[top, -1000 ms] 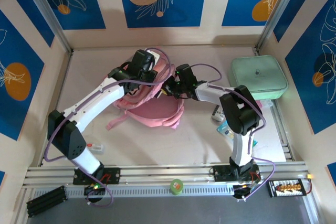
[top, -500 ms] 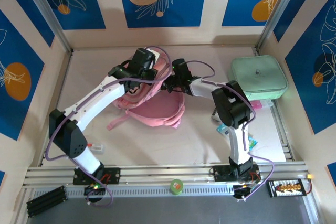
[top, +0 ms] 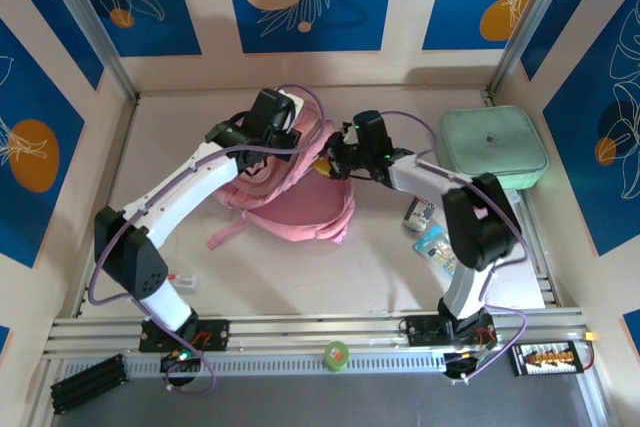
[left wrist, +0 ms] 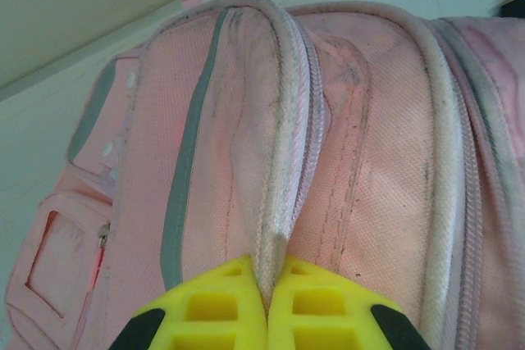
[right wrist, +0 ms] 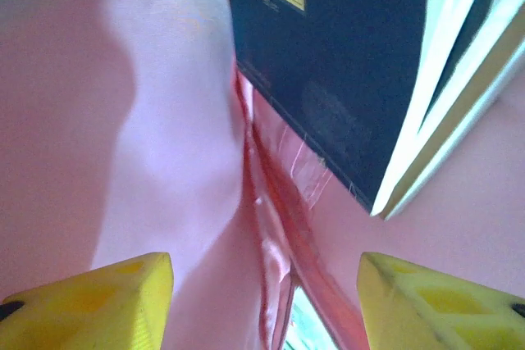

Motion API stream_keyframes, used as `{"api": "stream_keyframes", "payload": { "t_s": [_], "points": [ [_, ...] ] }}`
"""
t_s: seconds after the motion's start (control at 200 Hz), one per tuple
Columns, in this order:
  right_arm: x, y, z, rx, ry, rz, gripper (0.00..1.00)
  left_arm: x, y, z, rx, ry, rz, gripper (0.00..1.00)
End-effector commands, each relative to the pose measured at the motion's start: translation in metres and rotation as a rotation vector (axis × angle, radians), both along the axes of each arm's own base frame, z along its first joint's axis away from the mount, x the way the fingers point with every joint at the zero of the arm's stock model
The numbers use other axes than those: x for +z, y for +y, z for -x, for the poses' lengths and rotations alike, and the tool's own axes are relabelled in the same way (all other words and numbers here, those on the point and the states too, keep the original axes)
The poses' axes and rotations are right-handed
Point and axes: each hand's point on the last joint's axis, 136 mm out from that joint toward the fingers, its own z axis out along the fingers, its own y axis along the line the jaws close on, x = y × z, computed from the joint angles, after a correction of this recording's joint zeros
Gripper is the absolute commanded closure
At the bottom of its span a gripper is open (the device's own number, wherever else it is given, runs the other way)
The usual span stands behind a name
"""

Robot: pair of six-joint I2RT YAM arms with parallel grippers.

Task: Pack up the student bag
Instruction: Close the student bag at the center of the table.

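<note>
Backpack of soft pink fabric (top: 300, 209) with grey-trimmed pockets lies in the middle of the top view on the pale table (top: 180, 147). At the bottom centre of its wrist view, the left gripper (left wrist: 267, 305) is clamped on a raised fold of the bag's zip edge. Inside the pink lining the right gripper (right wrist: 264, 288) has its yellow fingers (right wrist: 107, 288) spread apart, gripping nothing, with a dark blue, white-paged book (right wrist: 336, 71) at upper right.

The student bag (left wrist: 369, 161) is showing pink fabric with grey trim; the book (right wrist: 328, 63) is showing navy with a yellow label; the zip case (top: 493, 144) is looking mint-green.
</note>
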Motion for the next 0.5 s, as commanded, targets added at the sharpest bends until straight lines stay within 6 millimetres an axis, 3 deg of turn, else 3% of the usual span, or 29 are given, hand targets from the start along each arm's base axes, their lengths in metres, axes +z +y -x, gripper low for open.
{"api": "stream_keyframes", "payload": {
  "t_s": [0.0, 0.165, 0.32, 0.405, 0.495],
  "points": [
    [-0.023, -0.031, 0.026, -0.015, 0.053, 0.116, 0.39, 0.038, -0.025, -0.014, -0.03, -0.084, 0.157, 0.93],
    [-0.037, -0.085, 0.06, -0.094, 0.056, 0.369, 0.38, 0.02, -0.055, -0.016, -0.1, -0.018, 0.236, 0.93],
    [-0.034, -0.127, 0.081, -0.18, 0.018, 0.493, 0.36, 0.0, -0.085, -0.022, -0.142, 0.038, 0.3, 0.91],
    [-0.029, -0.139, 0.088, -0.206, -0.012, 0.53, 0.35, -0.009, -0.096, -0.026, -0.148, 0.062, 0.316, 0.8],
    [-0.025, -0.144, 0.093, -0.215, -0.026, 0.549, 0.35, -0.014, -0.095, -0.03, -0.112, 0.071, 0.328, 0.65]
  ]
}}
